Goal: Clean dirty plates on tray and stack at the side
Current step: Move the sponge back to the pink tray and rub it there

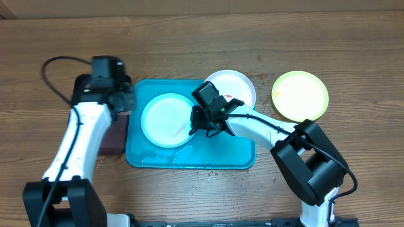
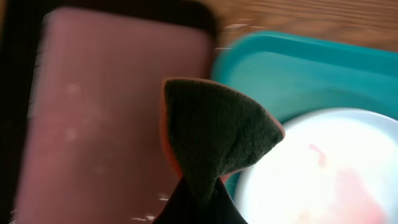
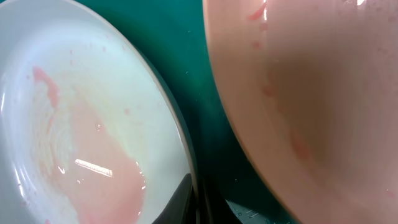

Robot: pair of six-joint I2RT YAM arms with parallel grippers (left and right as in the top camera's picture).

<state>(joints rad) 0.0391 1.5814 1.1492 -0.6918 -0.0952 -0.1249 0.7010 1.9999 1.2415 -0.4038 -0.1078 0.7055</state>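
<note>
Overhead, the tray (image 1: 243,157) lay in the middle of the wooden table (image 1: 189,38), wet along its near edge. The light blue plate (image 1: 165,120) sat inside it toward the left, filmed with a thin pink wash and a red streak. The white plate (image 1: 235,85) rested at the tray's far right corner, overlapping the rim, and its red smear was partly hidden behind the right arm (image 1: 265,129). The yellow-green plate (image 1: 300,94) sat on the bare table to the right, well apart from the tray.

The right gripper (image 1: 203,123) was down at the light blue plate's right edge, between that plate and the white one. Its arm crossed the tray's right half and covered part of the white plate. In the right wrist view the dark fingers (image 3: 183,205) stood close together right at the blue plate's rim, but whether they pinched it could not be told.

The left gripper (image 1: 121,99) hung over the tray's left rim, beside the pinkish tray (image 1: 117,139) with its black rim. It was clenched on a sponge (image 2: 214,130), dark green scouring face over an orange back, folded by the squeeze. The sponge blocked the left wrist camera's view of where the two trays met. Small droplets (image 1: 208,174) dotted the table just behind the tray.
</note>
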